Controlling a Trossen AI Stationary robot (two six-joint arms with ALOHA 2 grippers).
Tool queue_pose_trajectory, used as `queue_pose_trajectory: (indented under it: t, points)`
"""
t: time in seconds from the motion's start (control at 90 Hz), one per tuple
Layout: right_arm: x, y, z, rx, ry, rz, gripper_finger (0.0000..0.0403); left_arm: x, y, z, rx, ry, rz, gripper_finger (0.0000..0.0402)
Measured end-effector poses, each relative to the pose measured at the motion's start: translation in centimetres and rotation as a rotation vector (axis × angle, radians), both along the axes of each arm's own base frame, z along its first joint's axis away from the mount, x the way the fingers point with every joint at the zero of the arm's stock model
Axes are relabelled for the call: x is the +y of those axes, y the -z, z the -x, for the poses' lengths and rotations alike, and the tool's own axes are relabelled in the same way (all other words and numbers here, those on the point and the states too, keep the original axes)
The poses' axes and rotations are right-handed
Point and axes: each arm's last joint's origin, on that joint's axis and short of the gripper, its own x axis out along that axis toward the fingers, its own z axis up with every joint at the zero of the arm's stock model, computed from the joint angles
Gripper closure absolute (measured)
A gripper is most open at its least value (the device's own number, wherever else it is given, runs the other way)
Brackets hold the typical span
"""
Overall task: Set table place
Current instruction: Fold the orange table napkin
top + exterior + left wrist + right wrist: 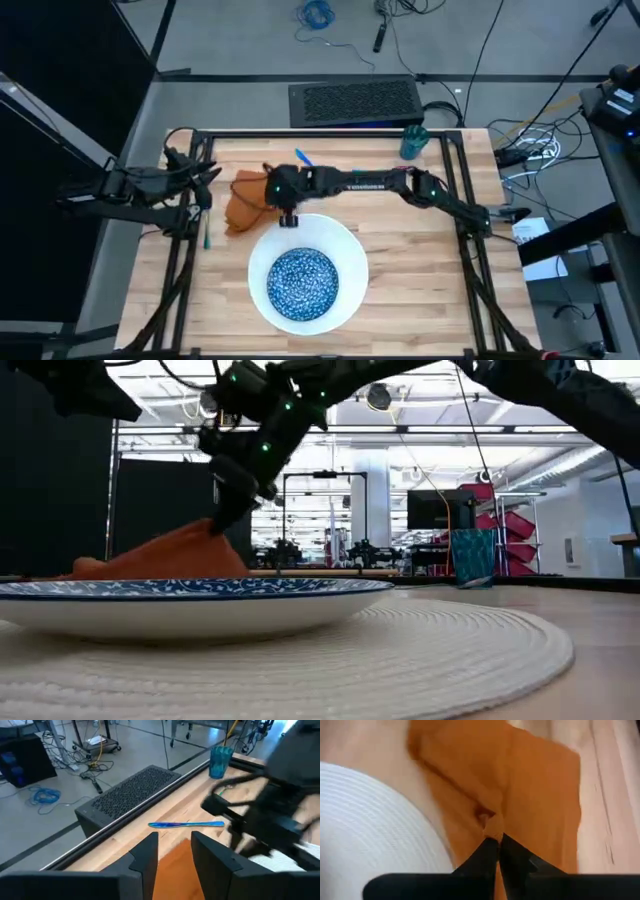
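Nothing readable anywhere in these shots except the brand name "TROSSEN" on the right arm — no other labels, brand names, numbers or signs that I can make out. Checked the table (400, 260), the napkin (530, 785), the bowl (303, 282), the cup (220, 761) and the black box on the floor behind the table (355, 101) — all of them plain, no print on any of it. The room behind in the low view has some stuff far off, but it's too small and blurry to read anything.
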Motion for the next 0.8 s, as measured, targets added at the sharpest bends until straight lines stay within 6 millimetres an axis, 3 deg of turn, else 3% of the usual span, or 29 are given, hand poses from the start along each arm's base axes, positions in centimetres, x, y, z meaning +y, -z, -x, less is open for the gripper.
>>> queue_pose_trajectory:
  t: [0.2,0.356,0.456,0.544,0.678,0.8]
  points:
    - [-1.6,0.2,0.5,0.035,0.041,-0.015,0.0403,-0.2,0.5,-1.0,0.005,0.037,0.087,0.0298]
    - [-1.8,0.0,0.6,0.027,0.046,-0.016,0.0403,-1.1,4.0,-3.0,0.295,0.162,0.362,0.0298]
    - [-2.1,0.0,0.6,0.026,0.054,-0.017,0.0403,-1.6,5.7,-3.1,0.488,0.162,0.486,0.0298]
    - [-2.5,0.0,0.7,0.026,0.061,-0.016,0.0403,-2.1,6.1,-3.0,0.571,0.171,0.521,0.0298]
    - [-3.3,-0.2,0.9,0.02,0.06,-0.04,0.0403,-2.8,6.3,-4.0,0.511,0.225,0.501,0.0298]
    - [-4.1,-0.9,1.1,-0.008,0.062,-0.08,0.0403,-3.5,9.2,-5.2,0.579,0.256,0.463,0.0298]
